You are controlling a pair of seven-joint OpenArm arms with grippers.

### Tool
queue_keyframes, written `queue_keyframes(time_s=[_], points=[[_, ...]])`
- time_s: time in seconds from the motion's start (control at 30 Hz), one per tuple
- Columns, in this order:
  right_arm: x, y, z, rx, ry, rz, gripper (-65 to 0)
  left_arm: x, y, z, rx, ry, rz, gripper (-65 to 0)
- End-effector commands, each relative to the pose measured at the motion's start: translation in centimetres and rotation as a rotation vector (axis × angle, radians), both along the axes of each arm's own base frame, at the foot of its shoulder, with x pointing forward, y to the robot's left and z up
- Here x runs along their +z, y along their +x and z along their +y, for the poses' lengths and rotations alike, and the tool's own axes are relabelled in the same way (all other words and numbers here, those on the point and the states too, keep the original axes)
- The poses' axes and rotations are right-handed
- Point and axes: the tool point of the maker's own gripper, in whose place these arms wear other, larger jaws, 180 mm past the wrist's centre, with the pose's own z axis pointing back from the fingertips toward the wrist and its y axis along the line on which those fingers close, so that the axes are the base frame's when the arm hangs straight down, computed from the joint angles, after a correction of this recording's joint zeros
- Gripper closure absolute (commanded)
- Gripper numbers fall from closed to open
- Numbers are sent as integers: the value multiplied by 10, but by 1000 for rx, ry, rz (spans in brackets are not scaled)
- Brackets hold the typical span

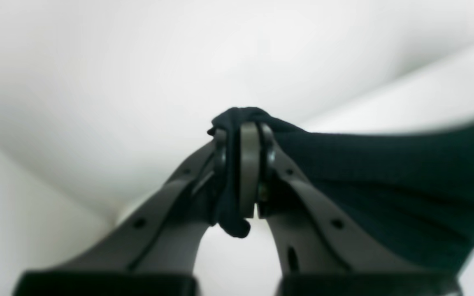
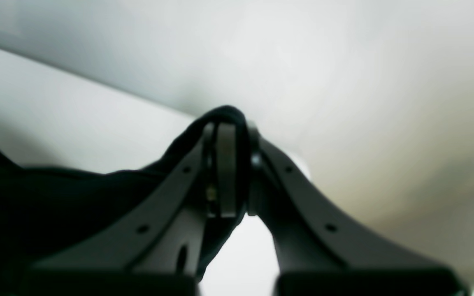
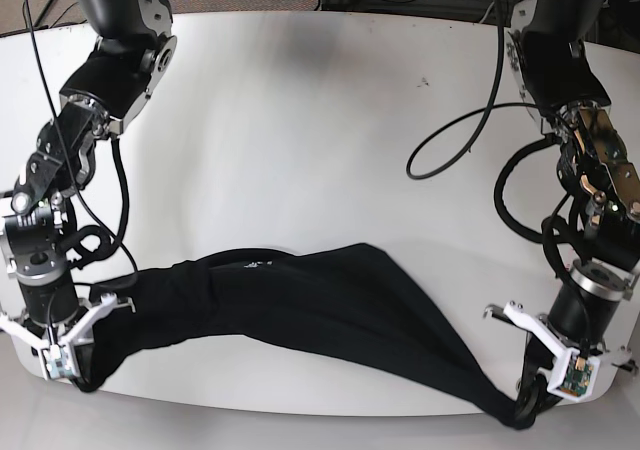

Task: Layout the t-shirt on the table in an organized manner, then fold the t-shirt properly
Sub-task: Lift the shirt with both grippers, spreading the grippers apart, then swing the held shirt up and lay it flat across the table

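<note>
So you've got the t-shirt (image 3: 320, 305) strung out between both arms right now, and that's pretty much why it looks like a dark hammock instead of a shirt. Your left gripper (image 3: 535, 398) sits down at about 5 o'clock in the base view, jaws pressed together on a bunched wad of the fabric; the left wrist view shows the cloth (image 1: 385, 176) wrapped over and between the fingertips. Your right gripper (image 3: 70, 365) is at about 8 o'clock doing the same thing, clamped tight on the other end, with fabric (image 2: 56, 205) looped over the tip in the right wrist view.

My read: holding two far ends like that is meant to pull the shirt long so it can go down flat. It isn't flat yet though. The middle sags onto the table (image 3: 300, 150) and it's twisted and rolled, so I can't tell which parts you're actually gripping, hem, sleeves or shoulders.

Surface is a big glossy white tabletop with a rounded near edge, mostly bare toward 12 o'clock apart from a few dark specks (image 3: 424, 81). A black cable (image 3: 450, 135) loops over it at about 2 o'clock. Past the far edge there's floor and some more wiring, not much else to see.
</note>
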Motion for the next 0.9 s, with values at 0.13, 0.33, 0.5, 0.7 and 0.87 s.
queue_keyframes(time_s=[0.13,0.33,0.5,0.7,0.87], points=[[78,17,6,-4,-108,-140,-5,95,-1,8,40,9,-191,-3],[126,31,-2,-28,-160,-191,-5,160,-12,13,63,13,-322,-3],[165,39,-15,-47,-187,-225,-5,199,-19,18,76,3,-396,-3],[206,41,-34,-81,-175,-269,-5,232,-29,39,120,1,-459,-3],[230,42,-47,-96,-169,-280,-5,255,-26,48,125,-27,-476,-3]])
